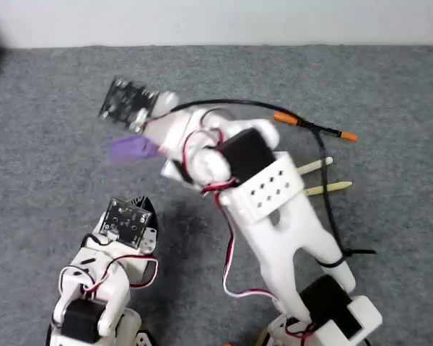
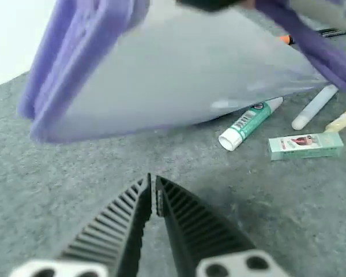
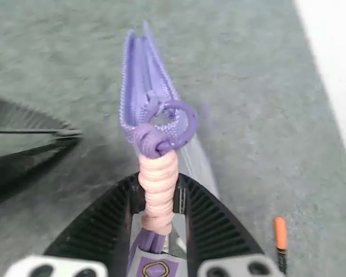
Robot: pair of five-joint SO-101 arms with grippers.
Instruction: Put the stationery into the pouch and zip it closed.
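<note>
Right gripper (image 3: 157, 183) clamps the purple pouch (image 3: 143, 86) by its pink cord (image 3: 158, 190). Left gripper (image 2: 154, 193), closed and empty, sits near the pouch. A teal-labelled glue stick (image 2: 248, 122) lies beside the pouch, print illegible.

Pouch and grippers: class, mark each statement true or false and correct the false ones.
1. The right gripper is shut on the pouch's pink coiled pull. True.
2. The left gripper holds the glue stick. False: it is shut on nothing; the glue stick lies on the grey mat.
3. The pouch is purple. True.
4. The small box is inside the pouch. False: it lies on the mat beside the glue stick.
</note>
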